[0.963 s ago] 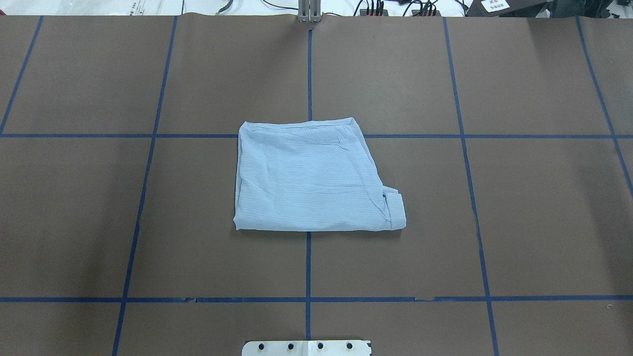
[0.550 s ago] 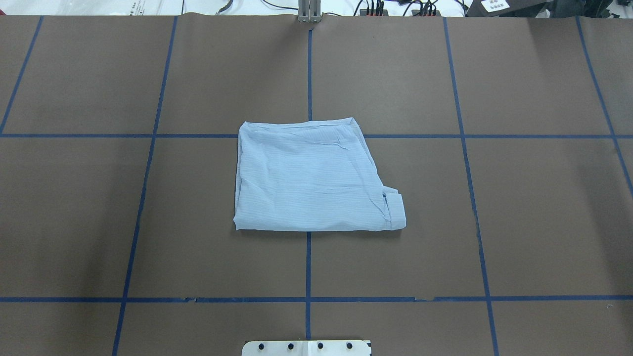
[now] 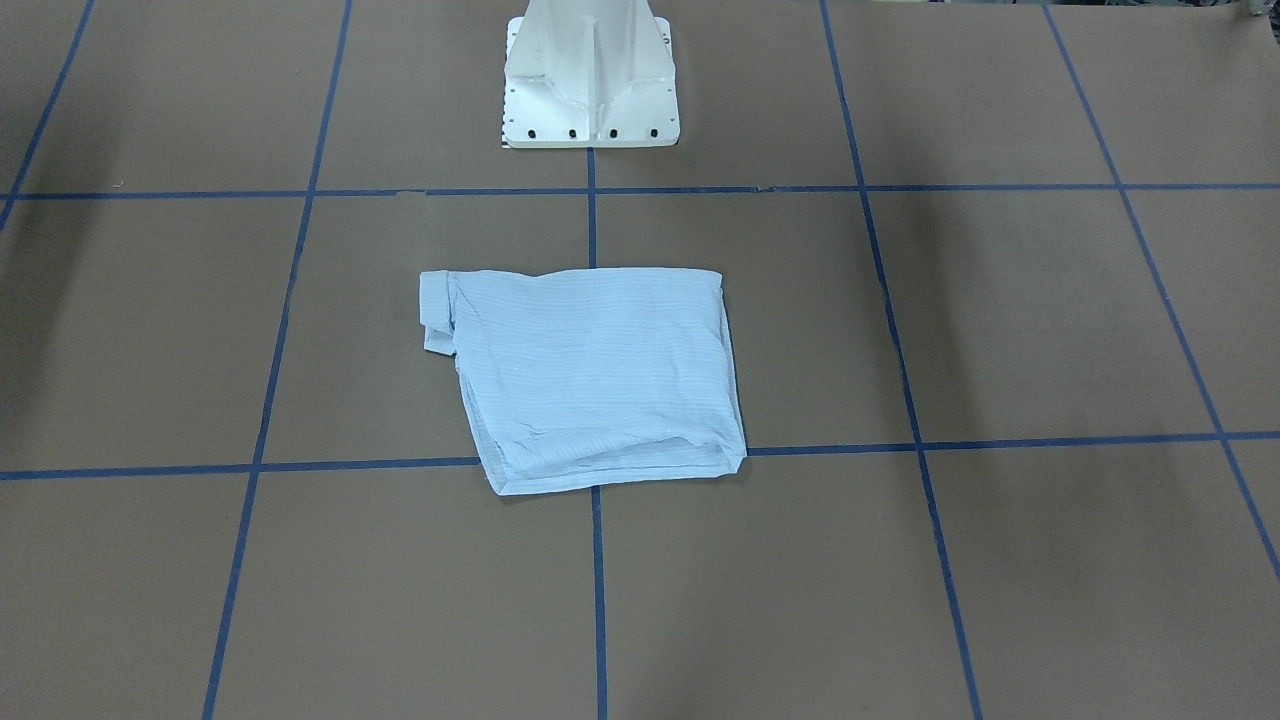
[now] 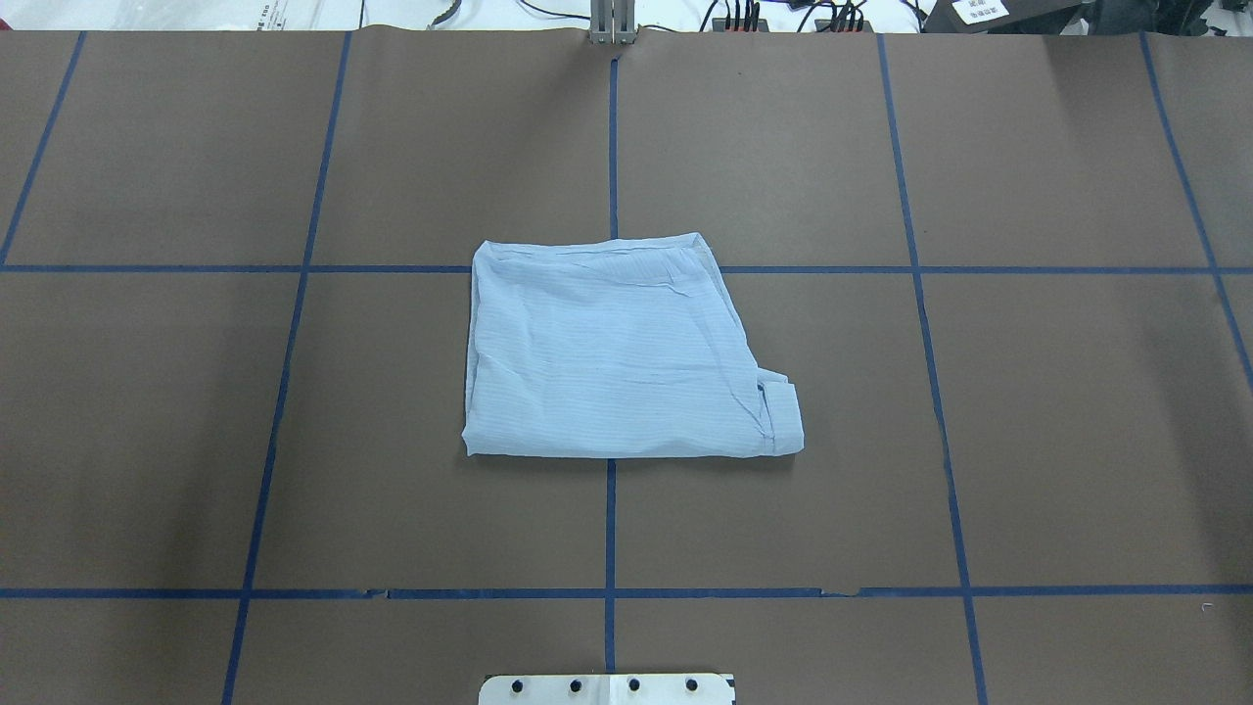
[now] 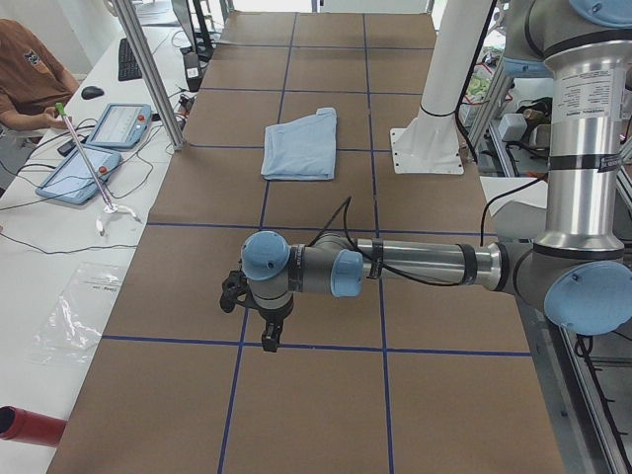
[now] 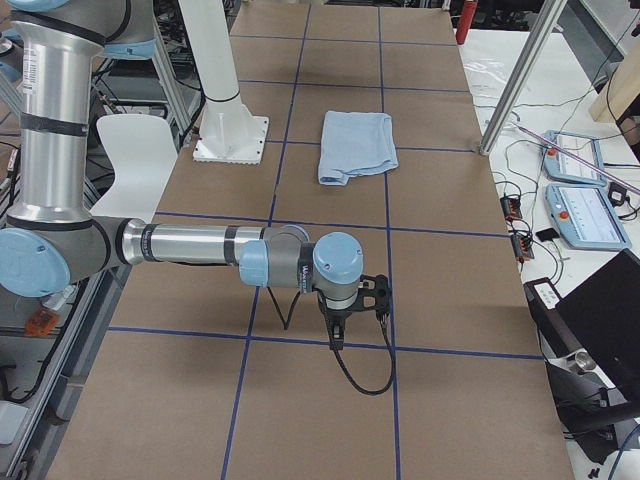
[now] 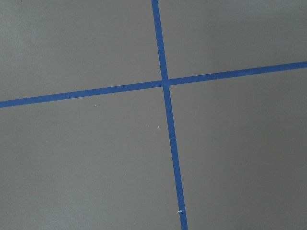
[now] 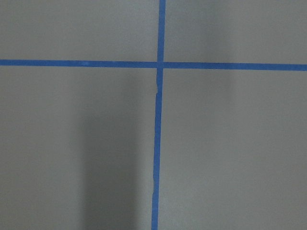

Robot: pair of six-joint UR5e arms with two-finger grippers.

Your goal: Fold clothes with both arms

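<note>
The light-blue striped shirt (image 4: 617, 352) lies folded into a flat, roughly square packet at the table's middle, a cuff sticking out at its near right corner (image 4: 783, 416). It also shows in the front view (image 3: 595, 375) and in both side views (image 5: 301, 146) (image 6: 357, 145). My left gripper (image 5: 267, 336) hangs low over the brown table far to the left of the shirt. My right gripper (image 6: 337, 335) hangs low far to its right. Both show only in the side views, so I cannot tell if they are open or shut. Both wrist views show only table and tape.
The brown table cover (image 4: 1077, 441) carries a grid of blue tape lines. The white pedestal (image 3: 590, 80) stands at the robot's side of the shirt. Tablets and cables (image 5: 99, 148) lie on the white bench beyond the far edge, where a person sits.
</note>
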